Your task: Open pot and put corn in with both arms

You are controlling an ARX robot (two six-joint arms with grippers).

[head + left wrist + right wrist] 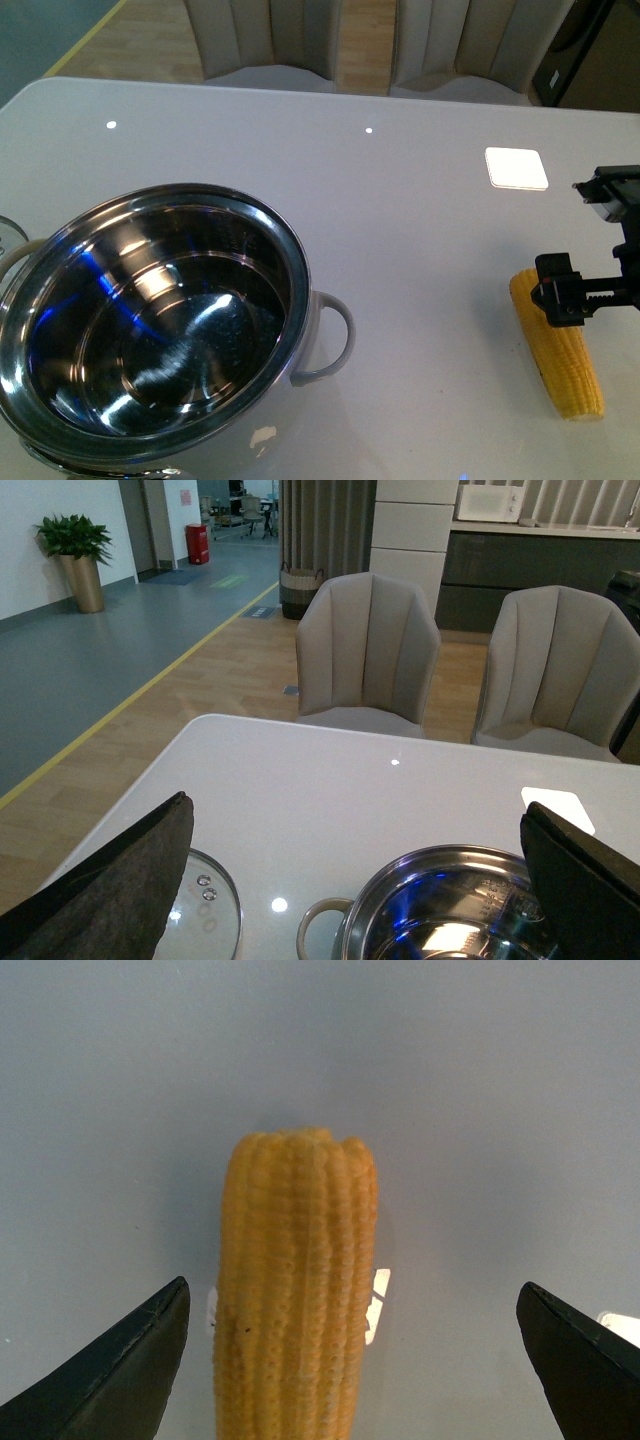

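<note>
Pot [302, 275]: at near left corner of table [420, 200], uncovered, steel inside bare.
Corn [560, 350]: flat on table by right edge, toward near side, lengthwise far-to-near, well apart from pot.
Right fingers [120, 1370]: spread wide, straddling corn from above, gripping nothing.
Left fingers [110, 880]: likewise spread wide and empty, over near left part of table; not seen in front view.

Step in hand, as judged: taking hold of corn. For a good grip:
- Centre over cob first, since it is off centre between the tips in right wrist view.
- Lower until both tips flank it close to the table.
- Close across the width near mid-length, not at the tapered end.
- Lift high enough to clear the rim before crossing toward pot.

Left wrist view only: glass lid [205, 910] flat on table just beside pot, toward left edge; tops of two chairs [365, 650] beyond far edge.
Right wrist view only: gap on either side of cob.
Front view only: whole stretch of table between corn and pot.
</note>
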